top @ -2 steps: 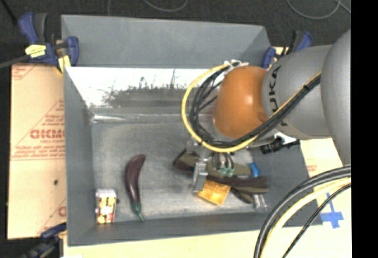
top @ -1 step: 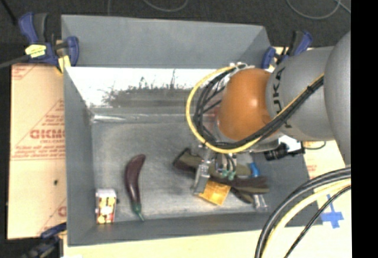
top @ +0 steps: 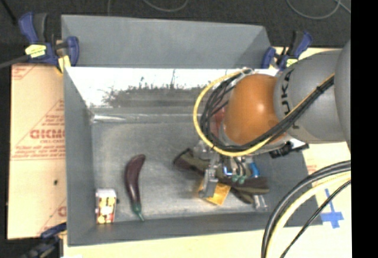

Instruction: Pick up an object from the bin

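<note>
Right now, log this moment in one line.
end effector: over heap of dark brown pieces, view's lower right | purple curved aubergine toy: apart, lower left

Floor of the bin [top: 80, 150]: back half and centre-left are bare, an open way down from the back wall to the middle. Right side is blocked: the arm's orange cover [top: 251, 109] and cable loops [top: 198, 114] hang over the right-centre floor. The gripper [top: 211, 183] below them is down among a heap of dark pieces [top: 189, 161], with a yellow-brown piece [top: 220, 195] at its front edge. The purple aubergine [top: 134, 182] lies front-to-back left of centre, apart from the heap — clear lane between the two. The small white-yellow box [top: 106, 205] sits in the front-left corner near both walls, just beside the aubergine's stem end — tight gap there. The strip along the left wall behind the box is free.
</note>
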You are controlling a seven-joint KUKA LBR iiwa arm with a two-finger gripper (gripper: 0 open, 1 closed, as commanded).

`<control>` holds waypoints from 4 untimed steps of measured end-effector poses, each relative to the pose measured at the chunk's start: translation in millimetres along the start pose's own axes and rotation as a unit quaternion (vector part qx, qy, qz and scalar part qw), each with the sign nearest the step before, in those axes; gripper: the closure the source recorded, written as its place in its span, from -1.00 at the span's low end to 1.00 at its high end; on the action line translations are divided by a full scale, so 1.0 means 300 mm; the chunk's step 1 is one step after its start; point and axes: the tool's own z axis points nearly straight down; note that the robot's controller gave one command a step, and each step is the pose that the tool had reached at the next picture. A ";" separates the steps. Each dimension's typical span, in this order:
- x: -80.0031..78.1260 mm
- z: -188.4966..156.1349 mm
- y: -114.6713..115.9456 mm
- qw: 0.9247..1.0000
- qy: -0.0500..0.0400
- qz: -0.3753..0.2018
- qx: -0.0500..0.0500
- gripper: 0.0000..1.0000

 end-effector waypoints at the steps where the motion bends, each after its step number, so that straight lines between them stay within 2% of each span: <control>1: -0.038 -0.013 0.004 0.999 0.000 0.036 0.000 -1.00; 2: -0.066 -0.012 -0.008 0.991 -0.001 0.133 -0.001 -1.00; 3: -0.051 0.009 -0.032 0.994 -0.001 0.107 0.000 -1.00; 4: -0.034 -0.004 -0.028 0.983 -0.001 0.185 -0.001 -1.00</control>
